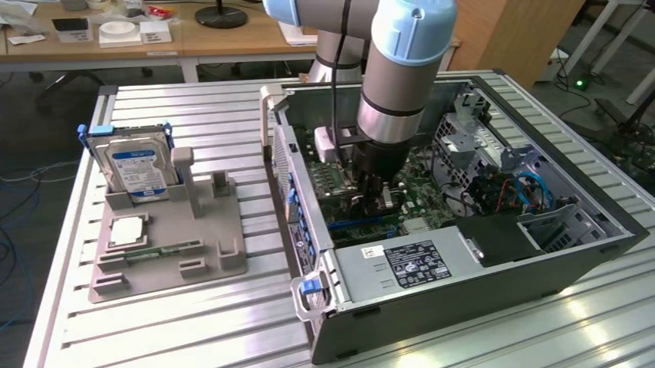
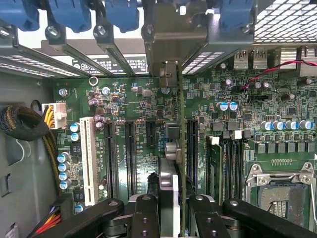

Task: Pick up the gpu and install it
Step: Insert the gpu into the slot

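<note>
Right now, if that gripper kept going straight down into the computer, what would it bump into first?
Probably the motherboard. The gripper, shut on the gpu, points at its expansion slots; the card's edge would likely meet one first, though depth is unclear.

Ribbed, glossy aluminium forms the worktop [image 1: 184,322]. Around the fingers [image 2: 148,218], which are matt black, stands a dark grey metal computer case [image 1: 492,284]; beneath them lies a green, faintly shiny motherboard [image 2: 133,99]. The gpu [image 2: 173,148] between them carries a silver metal bracket [image 2: 171,34]. Well apart sits a matt grey plastic holder [image 1: 174,230].

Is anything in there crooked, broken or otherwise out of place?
Nothing stands out. The gripper holds the gpu edge-on above the motherboard inside the open computer case. The hard drive stands upright in its grey holder.
</note>
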`<action>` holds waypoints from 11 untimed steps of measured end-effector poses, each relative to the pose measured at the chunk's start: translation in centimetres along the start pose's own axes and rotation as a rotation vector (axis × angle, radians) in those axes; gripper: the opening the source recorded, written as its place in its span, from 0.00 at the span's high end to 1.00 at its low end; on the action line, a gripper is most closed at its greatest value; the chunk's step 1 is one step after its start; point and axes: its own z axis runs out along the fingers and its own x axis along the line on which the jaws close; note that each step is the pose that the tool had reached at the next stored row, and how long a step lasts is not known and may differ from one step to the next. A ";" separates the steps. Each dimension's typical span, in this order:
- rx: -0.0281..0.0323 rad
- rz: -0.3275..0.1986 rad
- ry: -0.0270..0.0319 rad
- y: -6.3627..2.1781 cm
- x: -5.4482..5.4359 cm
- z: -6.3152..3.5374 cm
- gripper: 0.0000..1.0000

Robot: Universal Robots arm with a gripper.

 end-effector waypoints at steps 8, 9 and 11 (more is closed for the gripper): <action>0.0000 0.000 0.0001 0.00 0.0 -0.07 0.72; 0.0000 0.000 0.0001 0.00 0.0 -0.07 0.72; 0.0000 0.000 0.0002 -0.01 0.0 -0.07 0.72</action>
